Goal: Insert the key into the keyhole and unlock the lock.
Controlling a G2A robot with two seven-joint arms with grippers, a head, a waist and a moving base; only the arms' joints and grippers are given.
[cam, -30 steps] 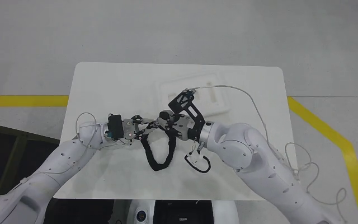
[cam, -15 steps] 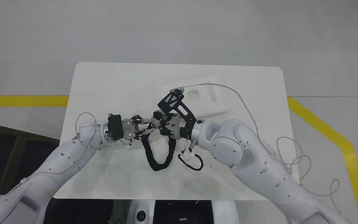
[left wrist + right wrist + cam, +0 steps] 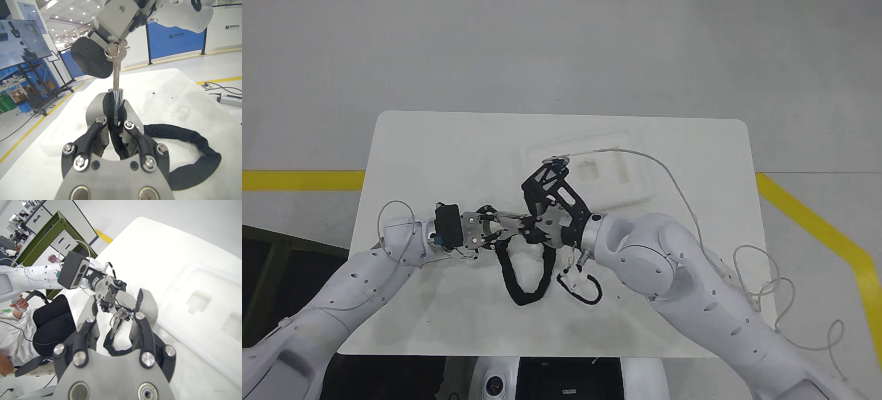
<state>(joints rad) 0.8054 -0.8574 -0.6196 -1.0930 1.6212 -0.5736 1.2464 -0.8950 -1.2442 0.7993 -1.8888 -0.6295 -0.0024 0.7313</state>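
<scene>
**While the left gripper clamps the chain lock, the key sits in its cylinder**

Where the table [image 3: 412, 170] lies nearest the robot, the black fabric-sleeved loop of the chain lock [image 3: 522, 285] sags onto the white surface, curving away from the two grippers and back up to them. Just above that loop, the left gripper [image 3: 114, 108] is clenched on the lock's head end. Its two fingers press the black sleeve from both sides, and the chrome lock cylinder [image 3: 118, 96] stands out past the fingertips. In the top view this gripper [image 3: 497, 225] is over the middle of the table, pointing toward the other arm.

Straight ahead of the cylinder, the key [image 3: 116, 75] has its blade tip entered in the keyhole, while most of the blade is outside. A key ring [image 3: 111, 49] passes through the key's head, and a second key [image 3: 113, 326] hangs down from the ring over the loop.

Around the key's head is the right gripper [image 3: 119, 300], released, its jaws wide apart on either side. One textured black finger pad [image 3: 88, 56] stands just beside the key without touching it. The key's head lies close against the other finger; whether they touch I cannot tell. Seen from above, the right gripper [image 3: 532, 222] meets the left one nose to nose.

Beyond both grippers, toward the far edge of the table, a white foam tray [image 3: 627, 185] with square recesses lies flat
</scene>
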